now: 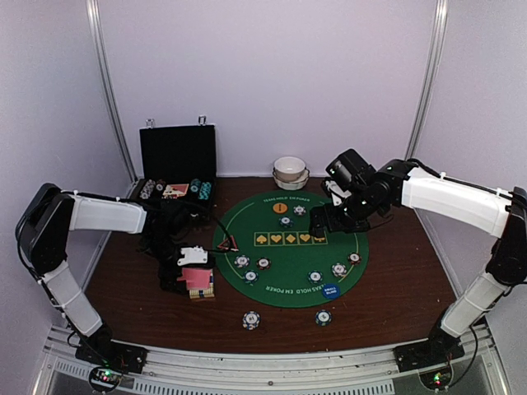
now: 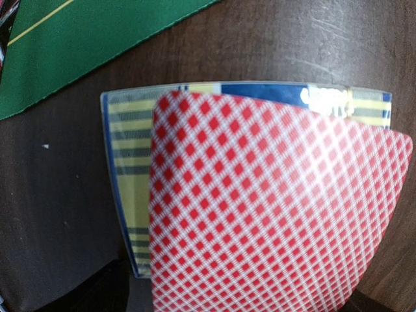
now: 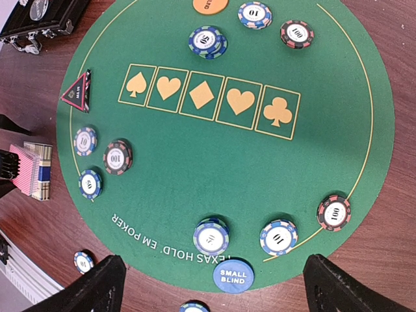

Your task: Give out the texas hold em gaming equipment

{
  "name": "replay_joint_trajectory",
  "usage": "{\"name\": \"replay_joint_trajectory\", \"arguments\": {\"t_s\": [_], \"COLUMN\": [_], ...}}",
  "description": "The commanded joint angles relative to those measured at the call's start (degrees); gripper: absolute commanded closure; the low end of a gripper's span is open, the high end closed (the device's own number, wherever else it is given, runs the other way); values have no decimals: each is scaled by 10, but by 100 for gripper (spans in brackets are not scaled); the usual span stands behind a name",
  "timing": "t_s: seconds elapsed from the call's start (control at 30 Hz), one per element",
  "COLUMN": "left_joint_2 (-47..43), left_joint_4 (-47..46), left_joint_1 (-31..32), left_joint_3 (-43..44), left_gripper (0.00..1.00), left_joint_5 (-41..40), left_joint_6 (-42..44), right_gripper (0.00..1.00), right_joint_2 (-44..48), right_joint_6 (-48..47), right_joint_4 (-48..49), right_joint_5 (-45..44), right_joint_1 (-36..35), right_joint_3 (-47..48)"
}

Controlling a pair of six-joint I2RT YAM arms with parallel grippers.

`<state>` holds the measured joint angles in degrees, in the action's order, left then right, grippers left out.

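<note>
Under the left end effector (image 1: 188,270), by the left rim of the mat, a pink-backed playing card (image 2: 273,214) fills most of the left wrist view. It covers much of a clear card box (image 2: 130,169) with a yellow and blue striped pack inside. Whether the card lies on the box or is lifted off it I cannot tell. That end effector's fingers show only as dark blurs at the bottom edge, and from above they merge into the black wrist; they read as spread wide, with no grip visible.

The right end effector (image 3: 213,263) hovers over the green mat (image 3: 195,162), its fingers (image 3: 91,286) far apart with nothing between them. Beneath it, striped poker chips (image 3: 208,42) lie in small groups around the five printed suit boxes. A blue SMALL BLIND button (image 3: 233,276) sits at the mat's edge and a red triangular marker (image 3: 78,92) just inside the yellow line. An orange button (image 3: 209,5) is cut off by the top of the frame, and one chip by the bottom. Two more chips lie off the mat on the dark worktop (image 1: 395,288), on its near side.

Behind the mat's left side a black case (image 1: 177,152) stands open, lid upright; the chips and cards in its tray are too small to count. White bowls (image 1: 290,171) are stacked behind the mat, their number unclear
</note>
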<state>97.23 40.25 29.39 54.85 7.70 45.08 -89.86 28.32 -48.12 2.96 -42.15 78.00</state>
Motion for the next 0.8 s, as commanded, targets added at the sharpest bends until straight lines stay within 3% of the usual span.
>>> {"name": "replay_joint_trajectory", "arguments": {"t_s": [0.0, 0.63, 0.77], "left_joint_2": [29, -3, -10], "left_joint_4": [-17, -34, -43], "left_joint_1": [-6, -6, -6], "left_joint_3": [-2, -35, -48], "left_gripper": [5, 33, 34], "left_joint_5": [-5, 1, -1], "left_joint_6": [-2, -1, 8], "right_gripper": [0, 2, 3], "right_joint_2": [19, 13, 12], "right_joint_6": [-1, -3, -3], "right_joint_4": [8, 5, 3], "right_joint_5": [-2, -4, -3], "right_joint_1": [-6, -6, -6], "right_joint_3": [-6, 3, 5]}}
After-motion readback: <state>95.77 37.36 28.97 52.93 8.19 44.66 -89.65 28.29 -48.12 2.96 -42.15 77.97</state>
